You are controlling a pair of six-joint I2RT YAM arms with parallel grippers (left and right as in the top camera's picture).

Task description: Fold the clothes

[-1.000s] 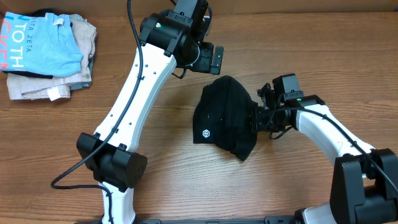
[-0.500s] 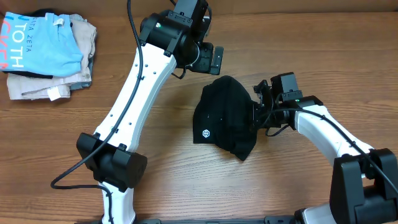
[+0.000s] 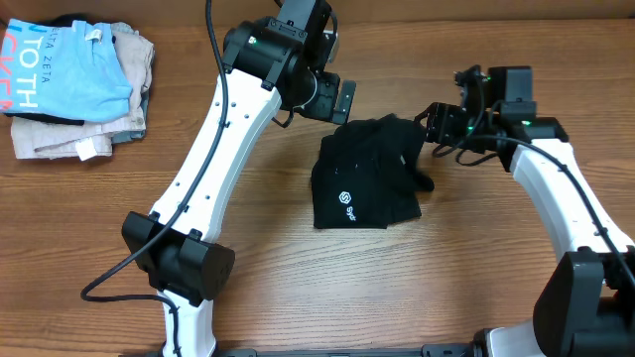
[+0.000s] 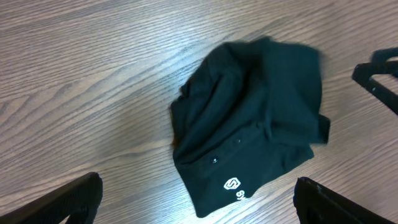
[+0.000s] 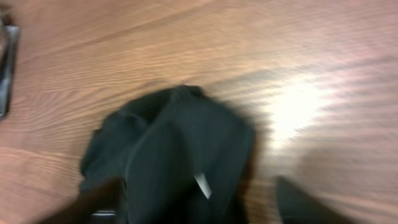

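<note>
A black garment point(image 3: 362, 188) with a small white logo lies crumpled in the middle of the wooden table. It also shows in the left wrist view point(image 4: 249, 124) and, blurred, in the right wrist view point(image 5: 174, 149). My left gripper point(image 3: 340, 99) is open and empty, hovering just beyond the garment's far edge; its fingertips point(image 4: 199, 205) frame the cloth from above. My right gripper point(image 3: 437, 124) is at the garment's far right corner. Its fingers point(image 5: 199, 199) stand wide apart over the cloth and look open, though the view is blurred.
A pile of folded clothes point(image 3: 74, 84), with a light blue printed shirt on top of beige pieces, sits at the far left corner. Bare wooden table point(image 3: 476, 268) surrounds the garment. The left arm reaches across the middle left.
My right gripper has moved up and to the right, away from the garment's right side. The garment has been spread wider and squarer, its logo now further right. The left arm has barely moved.
</note>
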